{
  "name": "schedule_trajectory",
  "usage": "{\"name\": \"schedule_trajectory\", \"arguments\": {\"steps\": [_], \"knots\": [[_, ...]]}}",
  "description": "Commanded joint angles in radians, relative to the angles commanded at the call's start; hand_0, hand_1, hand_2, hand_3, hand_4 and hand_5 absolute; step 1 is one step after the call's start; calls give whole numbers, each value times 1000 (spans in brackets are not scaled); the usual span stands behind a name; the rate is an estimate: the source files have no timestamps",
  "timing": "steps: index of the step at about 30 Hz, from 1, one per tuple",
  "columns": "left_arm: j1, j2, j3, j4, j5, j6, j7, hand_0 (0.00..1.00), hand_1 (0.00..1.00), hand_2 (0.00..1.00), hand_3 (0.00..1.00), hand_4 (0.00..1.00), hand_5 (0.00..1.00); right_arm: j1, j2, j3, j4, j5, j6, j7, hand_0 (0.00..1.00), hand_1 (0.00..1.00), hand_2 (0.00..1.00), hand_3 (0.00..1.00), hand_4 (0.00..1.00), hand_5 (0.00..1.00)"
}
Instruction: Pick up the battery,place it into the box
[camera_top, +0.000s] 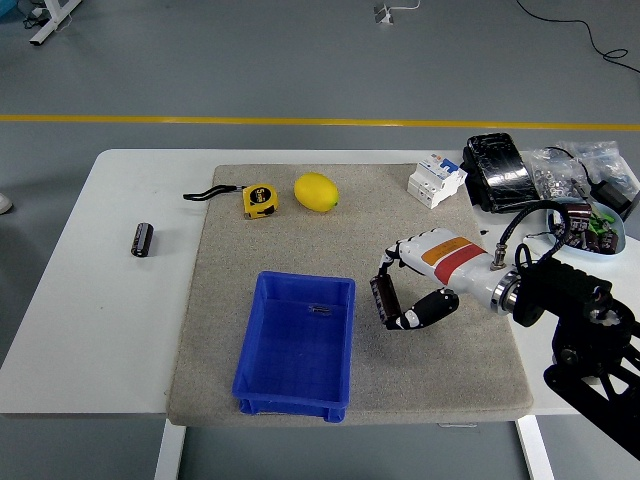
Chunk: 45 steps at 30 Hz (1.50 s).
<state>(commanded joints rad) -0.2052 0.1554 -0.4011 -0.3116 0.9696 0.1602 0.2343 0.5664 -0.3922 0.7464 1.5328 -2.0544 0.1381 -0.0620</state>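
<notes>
A dark cylindrical battery (380, 298) is held upright in my right hand (396, 300), just above the grey mat, a little to the right of the blue box (262, 352). The fingers curl over it from above and the thumb (428, 309) closes from below. The box is open-topped and holds a small dark item (320, 309) near its far end. A second dark battery (143, 240) lies on the white table at the far left. My left arm is out of view.
A yellow tape measure (260, 199) and a lemon (316, 191) lie at the back of the mat (440, 370). A white breaker (436, 180), a black pack (500, 172), bagged parts (575, 172) and a bowl (592, 222) crowd the right side.
</notes>
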Motion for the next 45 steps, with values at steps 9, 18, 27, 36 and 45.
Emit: {"name": "schedule_trajectory", "arguments": {"steps": [9, 18, 27, 36, 45], "knots": [[-3, 5, -3, 2, 2, 2, 0, 675, 622, 664, 638, 656, 678, 35, 51, -55, 78, 18, 24, -12, 623, 634, 707, 607, 969, 361], [-8, 8, 1, 2, -3, 5, -2, 675, 619, 661, 637, 655, 679, 82, 105, -123, 49, 18, 45, -22, 628, 647, 727, 713, 998, 376], [-10, 10, -4, 3, 7, 3, 2, 674, 618, 664, 636, 655, 678, 93, 119, -143, 36, 6, 61, -24, 648, 678, 768, 856, 998, 486], [-11, 11, -10, 3, 18, 2, 7, 675, 618, 665, 637, 655, 678, 85, 105, -91, 27, -14, 47, -22, 646, 677, 770, 856, 998, 455], [-11, 9, -10, 3, 17, 2, 8, 675, 622, 669, 637, 655, 679, 96, 24, -66, -96, -85, 10, 6, 631, 656, 744, 809, 998, 411]]}}
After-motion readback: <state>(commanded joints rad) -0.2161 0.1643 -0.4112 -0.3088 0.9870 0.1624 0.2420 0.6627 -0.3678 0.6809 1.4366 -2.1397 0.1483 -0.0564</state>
